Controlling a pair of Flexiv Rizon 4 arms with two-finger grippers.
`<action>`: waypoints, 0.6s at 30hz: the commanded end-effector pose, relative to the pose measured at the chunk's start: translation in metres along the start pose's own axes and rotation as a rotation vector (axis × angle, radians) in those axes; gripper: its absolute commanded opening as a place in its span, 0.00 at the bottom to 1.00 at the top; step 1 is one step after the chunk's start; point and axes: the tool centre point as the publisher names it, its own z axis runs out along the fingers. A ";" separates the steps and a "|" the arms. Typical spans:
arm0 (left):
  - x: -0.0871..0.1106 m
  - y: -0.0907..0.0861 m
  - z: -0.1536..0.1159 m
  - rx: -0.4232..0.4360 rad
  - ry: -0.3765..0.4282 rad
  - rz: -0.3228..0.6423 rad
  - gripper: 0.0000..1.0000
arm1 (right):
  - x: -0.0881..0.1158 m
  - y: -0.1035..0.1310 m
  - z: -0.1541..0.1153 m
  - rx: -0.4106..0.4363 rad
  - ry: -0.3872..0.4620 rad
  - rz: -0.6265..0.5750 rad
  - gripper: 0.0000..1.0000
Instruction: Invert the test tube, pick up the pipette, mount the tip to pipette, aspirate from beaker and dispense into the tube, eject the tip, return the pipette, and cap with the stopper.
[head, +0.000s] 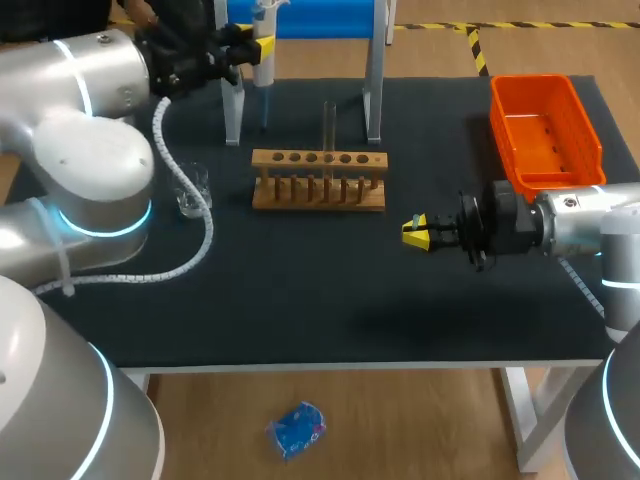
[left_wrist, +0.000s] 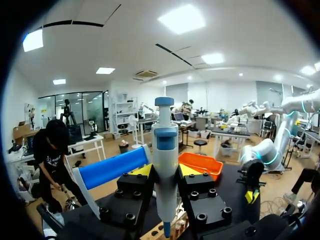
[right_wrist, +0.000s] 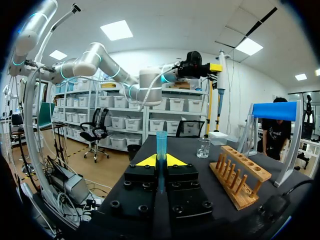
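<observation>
1. Left end effector (left_wrist: 165, 171), raised at the rear left of the tabletop (head: 300, 300), clamps the pipette (left_wrist: 165, 145) upright between its fingers.
2. Right end effector (right_wrist: 161, 162), low over the tabletop to the right of the wooden rack (head: 318, 182), grips a blue tip (right_wrist: 161, 145).
3. Test tube (head: 328, 125) stands upright in the rack; the beaker (head: 193, 192) sits to the rack's left.
</observation>
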 end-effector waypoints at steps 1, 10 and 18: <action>-0.004 0.002 -0.005 0.019 0.462 0.002 0.00 | 0.001 0.000 -0.001 0.000 -0.002 -0.001 0.00; 0.019 0.003 -0.003 0.041 0.469 0.017 0.00 | 0.001 0.000 -0.001 0.000 -0.002 -0.001 0.00; 0.089 -0.002 -0.015 0.082 0.436 0.053 0.00 | 0.001 0.000 -0.001 0.000 -0.002 -0.001 0.00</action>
